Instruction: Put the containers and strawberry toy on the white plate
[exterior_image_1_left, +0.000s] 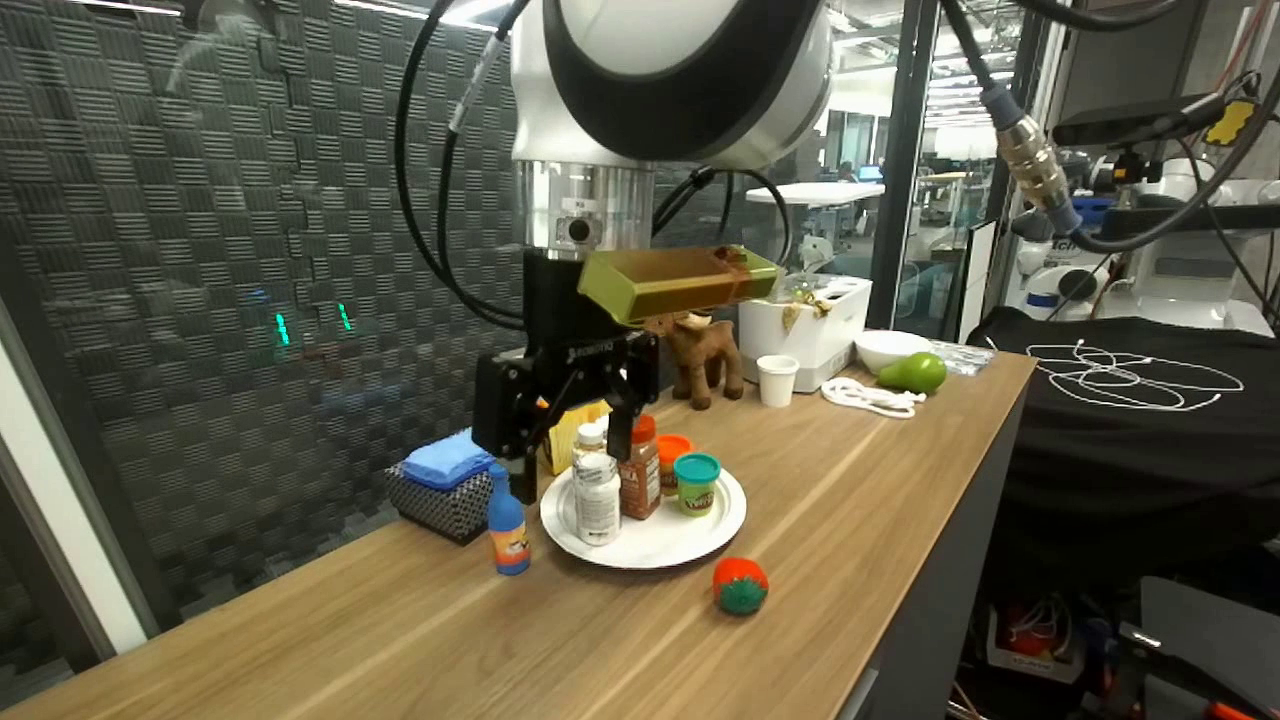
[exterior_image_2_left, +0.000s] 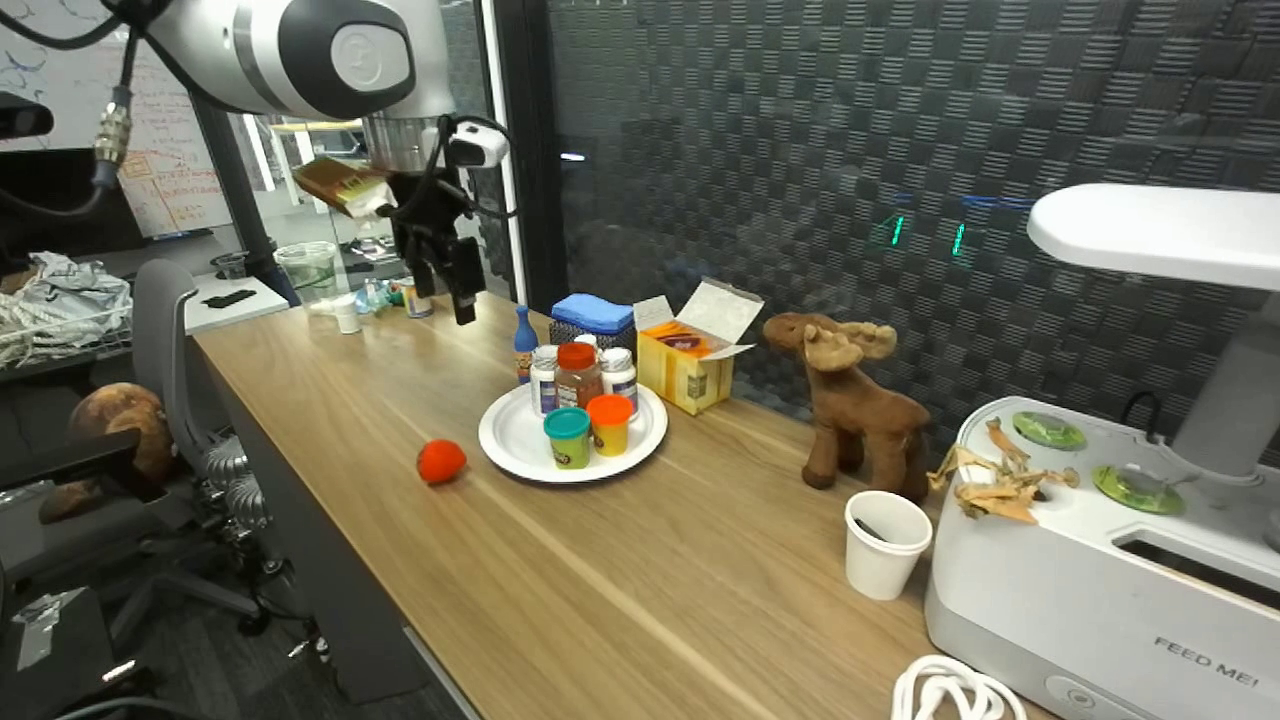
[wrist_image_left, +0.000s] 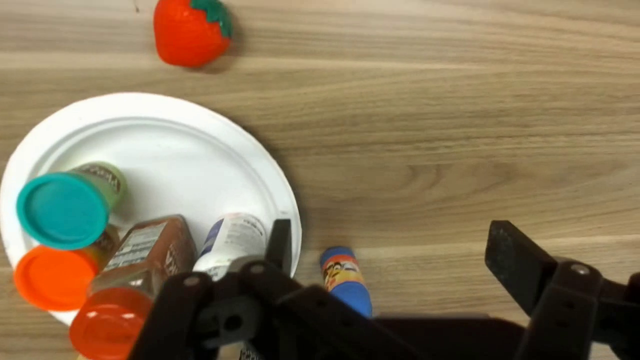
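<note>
The white plate (exterior_image_1_left: 655, 548) holds a teal-lidded tub (exterior_image_2_left: 569, 445), an orange-lidded tub (exterior_image_2_left: 610, 430), a red-capped brown bottle (wrist_image_left: 150, 255) and white bottles (exterior_image_1_left: 598, 505). The strawberry toy (exterior_image_1_left: 740, 588) lies on the table beside the plate; it also shows in the wrist view (wrist_image_left: 190, 34). A blue bottle (exterior_image_1_left: 509, 530) stands upright on the table just off the plate's edge; it shows partly in the wrist view (wrist_image_left: 345, 280). My gripper (wrist_image_left: 392, 242) is open and empty, above the table near the blue bottle, which lies between the fingers in the wrist view, lower down.
A dark box with a blue cloth (exterior_image_2_left: 592, 315) and an open yellow box (exterior_image_2_left: 690, 370) stand behind the plate by the dark wall. A brown moose toy (exterior_image_2_left: 862, 410), a white cup (exterior_image_2_left: 886, 550) and a white appliance (exterior_image_2_left: 1090, 600) stand farther along the table.
</note>
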